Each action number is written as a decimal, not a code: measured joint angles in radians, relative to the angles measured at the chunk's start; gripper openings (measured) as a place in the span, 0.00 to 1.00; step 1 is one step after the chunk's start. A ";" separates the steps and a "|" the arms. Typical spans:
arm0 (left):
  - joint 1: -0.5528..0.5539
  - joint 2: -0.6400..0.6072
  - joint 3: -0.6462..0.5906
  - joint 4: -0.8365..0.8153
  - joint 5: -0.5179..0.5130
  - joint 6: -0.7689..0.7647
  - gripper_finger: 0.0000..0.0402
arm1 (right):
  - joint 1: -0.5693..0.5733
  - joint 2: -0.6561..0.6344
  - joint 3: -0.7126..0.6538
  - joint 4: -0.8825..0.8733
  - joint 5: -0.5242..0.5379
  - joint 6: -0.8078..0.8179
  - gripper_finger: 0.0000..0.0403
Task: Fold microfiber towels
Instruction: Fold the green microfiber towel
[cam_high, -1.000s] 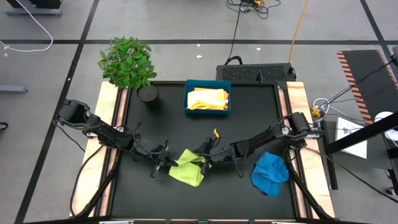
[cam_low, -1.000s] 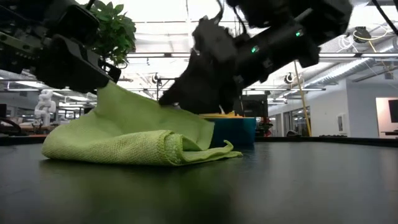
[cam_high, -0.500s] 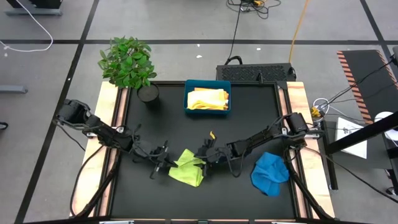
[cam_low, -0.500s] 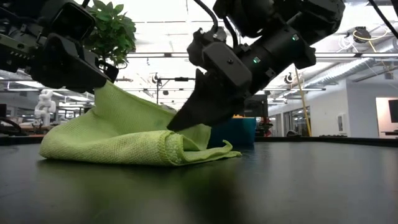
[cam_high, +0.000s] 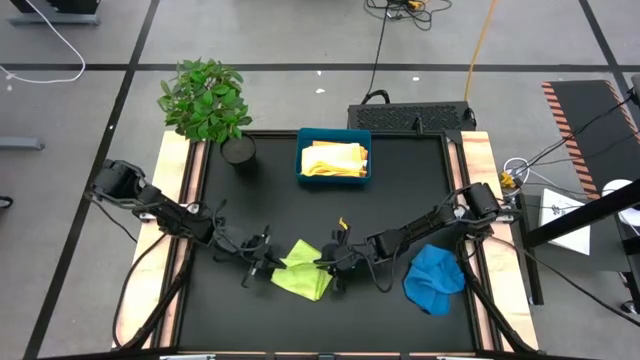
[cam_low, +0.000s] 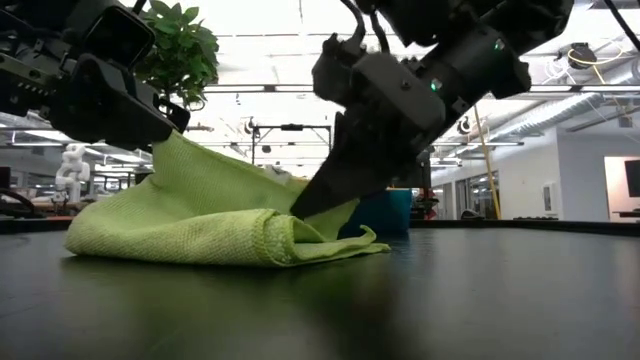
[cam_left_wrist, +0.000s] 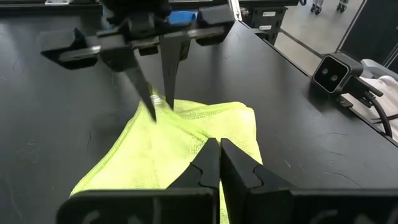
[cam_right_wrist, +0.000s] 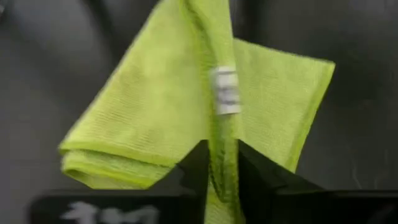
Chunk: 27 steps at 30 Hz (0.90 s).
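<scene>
1. Lime green towel (cam_high: 302, 276) lies crumpled at about 6 o'clock on the black table (cam_high: 400, 180), between the two grippers, one edge folded under in the low view.
2. At roughly 7 o'clock of the table, the left gripper (cam_high: 268, 266) meets the towel's left side; in its wrist view the fingers (cam_left_wrist: 208, 163) are pressed together over the cloth, though whether any fabric is caught between them cannot be told.
3. From the towel's 3 o'clock side, the right gripper (cam_high: 335, 272) pinches a raised ridge of the green cloth, the fabric running up between its fingers (cam_right_wrist: 194, 167).
4. A small white label (cam_right_wrist: 226, 91) is sewn on that ridge; its writing is too blurred to read.
5. At 12 o'clock sits a teal tray (cam_high: 334, 176) holding folded pale yellow cloth (cam_high: 335, 158).
6. A blue towel (cam_high: 434, 279) lies bunched at about 4 o'clock, near the right arm.
7. A potted plant (cam_high: 206, 102) stands at 11 o'clock.
</scene>
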 joint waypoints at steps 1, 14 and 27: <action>0.000 0.000 0.000 0.000 0.000 0.000 0.01 | 0.004 -0.008 0.000 -0.001 0.001 0.000 0.11; -0.005 0.000 0.000 0.034 0.000 -0.008 0.01 | 0.100 -0.102 0.000 0.135 0.006 0.010 0.01; -0.082 -0.078 0.000 -0.007 -0.016 -0.067 0.01 | 0.211 -0.067 0.000 0.182 0.141 0.119 0.00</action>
